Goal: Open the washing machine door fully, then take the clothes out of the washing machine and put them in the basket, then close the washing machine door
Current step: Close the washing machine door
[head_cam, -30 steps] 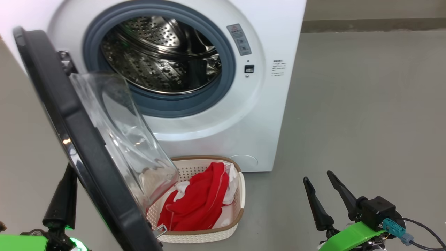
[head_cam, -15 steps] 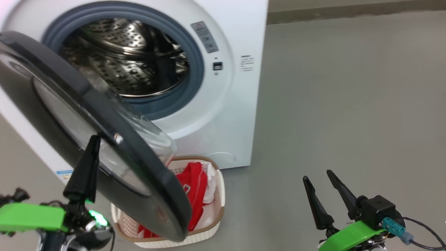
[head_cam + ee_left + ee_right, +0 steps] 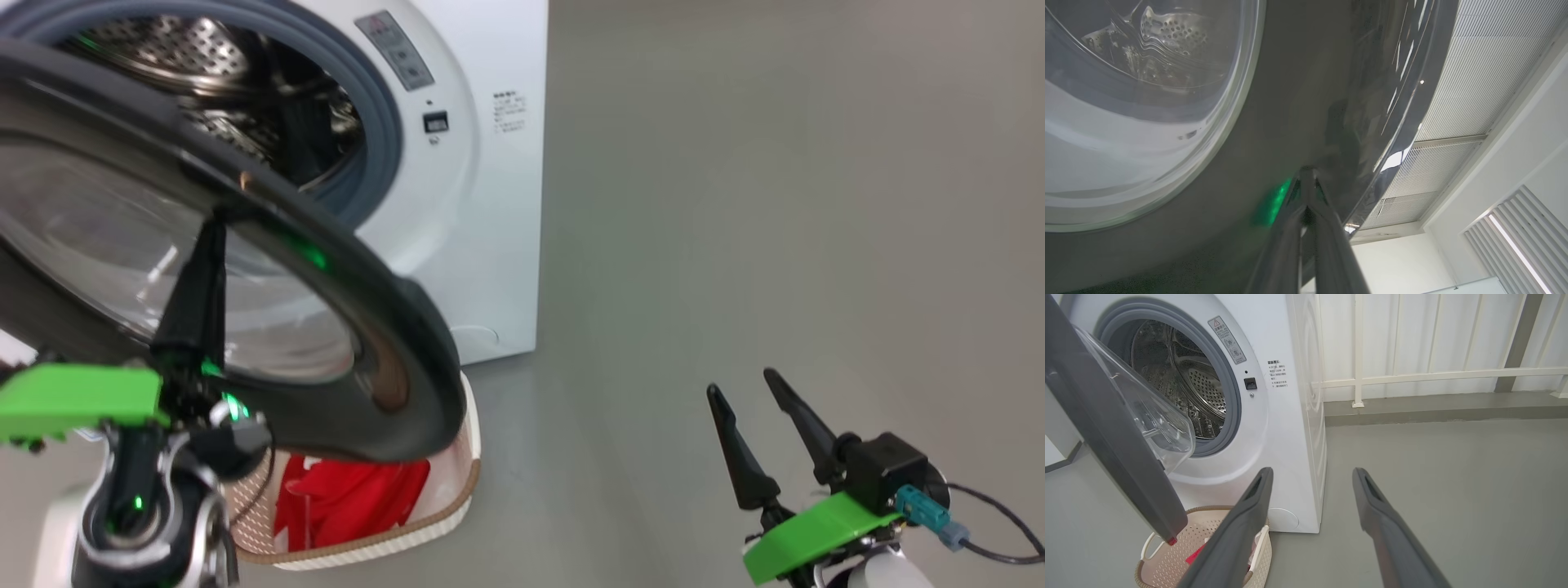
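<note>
Washing machine door, large and round with a wide glossy black ring and a bulging clear glass window (image 3: pixel 392 351), meets the tip of the left gripper (image 3: pixel 214 233) on its black ring, left of the head frame; that gripper's two long dark fingers are pressed together, clasping nothing; the door stands part-way swung, across the left half of the frame, in front of the big white boxy washing machine (image 3: pixel 498 245); below its lower edge sits the small cream perforated plastic basket (image 3: pixel 392 539), bright red clothes (image 3: pixel 351 498) inside; at lower right the right gripper (image 3: pixel 743 384) hangs above grey floor (image 3: pixel 735 204), fingers spread wide, empty.
</note>
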You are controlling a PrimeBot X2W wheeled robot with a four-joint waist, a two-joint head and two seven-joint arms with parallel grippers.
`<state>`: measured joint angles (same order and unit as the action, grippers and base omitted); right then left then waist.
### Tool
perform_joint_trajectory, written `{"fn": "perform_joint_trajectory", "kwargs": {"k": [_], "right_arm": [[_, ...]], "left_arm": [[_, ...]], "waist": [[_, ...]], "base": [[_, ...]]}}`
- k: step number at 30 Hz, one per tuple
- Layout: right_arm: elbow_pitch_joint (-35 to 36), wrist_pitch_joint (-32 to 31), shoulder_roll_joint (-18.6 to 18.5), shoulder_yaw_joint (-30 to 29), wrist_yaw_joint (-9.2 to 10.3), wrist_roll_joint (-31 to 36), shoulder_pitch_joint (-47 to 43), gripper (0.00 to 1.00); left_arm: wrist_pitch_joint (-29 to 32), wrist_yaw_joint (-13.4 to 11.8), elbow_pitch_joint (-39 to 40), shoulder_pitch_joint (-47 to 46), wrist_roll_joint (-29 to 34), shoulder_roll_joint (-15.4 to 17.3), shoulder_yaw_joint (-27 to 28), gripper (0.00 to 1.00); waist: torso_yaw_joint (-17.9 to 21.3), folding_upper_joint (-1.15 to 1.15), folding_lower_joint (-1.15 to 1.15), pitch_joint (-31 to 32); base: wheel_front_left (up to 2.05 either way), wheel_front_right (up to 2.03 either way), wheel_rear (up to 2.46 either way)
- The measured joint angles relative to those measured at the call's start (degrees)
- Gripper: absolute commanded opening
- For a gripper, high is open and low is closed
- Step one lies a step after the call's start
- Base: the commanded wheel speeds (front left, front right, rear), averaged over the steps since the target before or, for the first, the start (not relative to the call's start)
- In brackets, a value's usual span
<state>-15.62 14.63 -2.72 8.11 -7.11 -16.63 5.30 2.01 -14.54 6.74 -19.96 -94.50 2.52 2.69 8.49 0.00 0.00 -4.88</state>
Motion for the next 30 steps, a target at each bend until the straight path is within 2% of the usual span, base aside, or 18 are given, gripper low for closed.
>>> {"fn": "perform_joint_trajectory", "kwargs": {"k": [15, 22, 30], "right_arm": [[0.6, 0.0, 0.0, 0.1, 0.00, 0.0, 2.8, 1.00], [1.1, 0.0, 0.0, 0.1, 0.00, 0.0, 4.4, 1.00], [0.9, 0.0, 0.0, 0.0, 0.00, 0.0, 5.0, 1.00]], "left_arm": [[-1.9, 3.2, -13.4, -14.8, 1.7, 0.0, 0.2, 0.00], [-2.0, 5.5, -19.7, -21.3, 2.3, 0.3, -0.2, 0.00], [-2.1, 9.7, -25.2, -24.8, 3.8, 0.6, -0.4, 0.00]], "waist": [[2.8, 0.00, 0.00, -5.2], [3.3, 0.00, 0.00, -7.2], [3.4, 0.00, 0.00, -8.0]], "base": [[0.00, 0.00, 0.00], [0.00, 0.00, 0.00], [0.00, 0.00, 0.00]]}}
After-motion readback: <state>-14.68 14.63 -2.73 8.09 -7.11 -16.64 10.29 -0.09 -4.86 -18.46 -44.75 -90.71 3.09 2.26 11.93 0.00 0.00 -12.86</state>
